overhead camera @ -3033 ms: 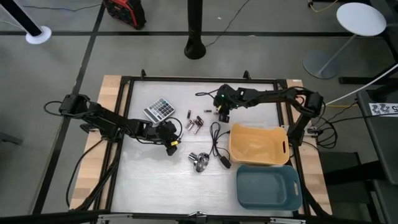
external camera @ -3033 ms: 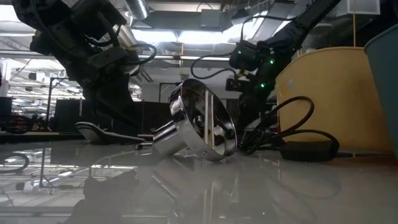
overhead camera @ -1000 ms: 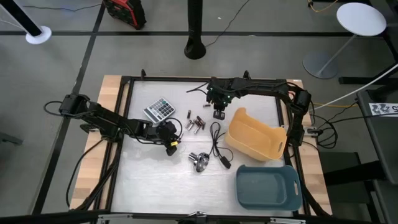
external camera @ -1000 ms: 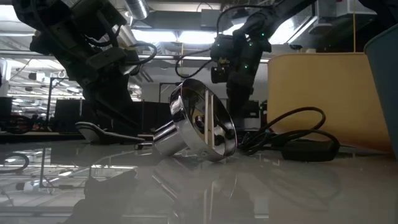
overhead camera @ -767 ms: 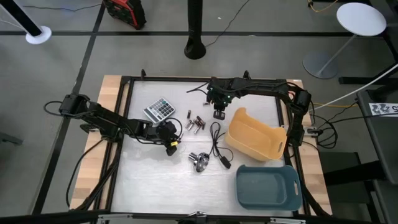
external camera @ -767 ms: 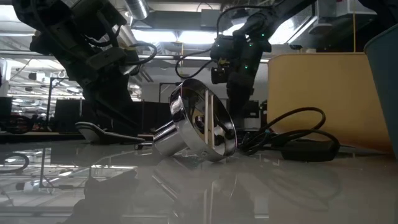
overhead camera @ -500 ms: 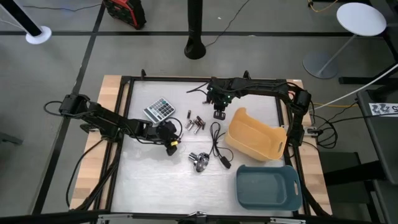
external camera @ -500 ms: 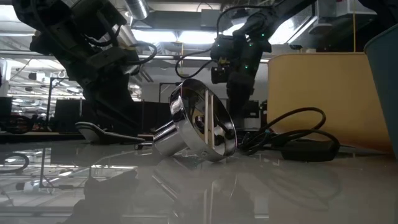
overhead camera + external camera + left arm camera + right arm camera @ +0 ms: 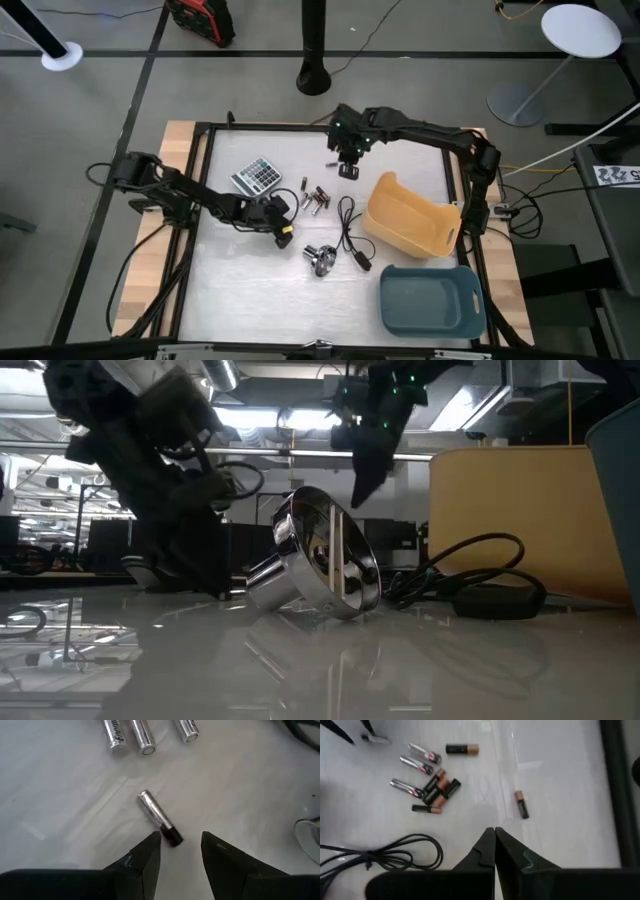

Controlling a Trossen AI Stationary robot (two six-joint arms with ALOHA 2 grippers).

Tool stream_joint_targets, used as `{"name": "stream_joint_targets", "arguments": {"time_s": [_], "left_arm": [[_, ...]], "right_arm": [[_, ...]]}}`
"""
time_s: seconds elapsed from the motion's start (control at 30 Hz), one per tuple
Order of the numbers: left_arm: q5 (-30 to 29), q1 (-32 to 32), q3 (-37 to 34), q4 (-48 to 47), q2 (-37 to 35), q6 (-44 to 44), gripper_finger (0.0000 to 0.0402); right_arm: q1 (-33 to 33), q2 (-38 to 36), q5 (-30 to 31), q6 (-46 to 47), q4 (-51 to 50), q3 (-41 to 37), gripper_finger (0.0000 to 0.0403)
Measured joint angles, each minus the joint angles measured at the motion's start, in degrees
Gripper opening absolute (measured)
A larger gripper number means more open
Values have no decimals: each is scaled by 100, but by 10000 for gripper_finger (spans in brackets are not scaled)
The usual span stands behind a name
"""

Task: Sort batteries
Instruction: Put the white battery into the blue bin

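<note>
Several batteries (image 9: 314, 198) lie loose on the white table between the arms; the right wrist view shows them as a cluster (image 9: 434, 790) with strays (image 9: 521, 804). My left gripper (image 9: 180, 840) is open and low over the table. One silvery battery (image 9: 156, 814) lies flat just ahead of it, its dark end (image 9: 173, 837) between the fingertips. My right gripper (image 9: 495, 834) is shut, holds nothing, and hangs high over the table's far middle (image 9: 347, 170), above the batteries.
A calculator (image 9: 257, 176) lies at the far left. A shiny metal knob (image 9: 320, 260) and a black coiled cable (image 9: 348, 232) lie mid-table. A yellow bin (image 9: 413, 228) sits tipped up at the right, with a blue bin (image 9: 432, 300) nearer.
My right gripper has risen well clear of the table, now shut, and moved slightly toward the far edge. My left gripper has sunk toward the table, edged toward the batteries and rolled a little, its fingers still apart.
</note>
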Motion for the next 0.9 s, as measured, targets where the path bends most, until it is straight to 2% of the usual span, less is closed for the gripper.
{"name": "stream_joint_targets", "arguments": {"time_s": [0.23,0.47,0.9], "left_arm": [[-82,116,470,-255,486,158,134],[-295,111,1012,-1229,809,169,129],[-487,122,1450,-2133,840,755,32]], "right_arm": [[34,-4,0,-1,-622,618,5],[130,-7,195,-3,-1295,954,5],[157,-17,351,-2,-2336,1351,5]]}}
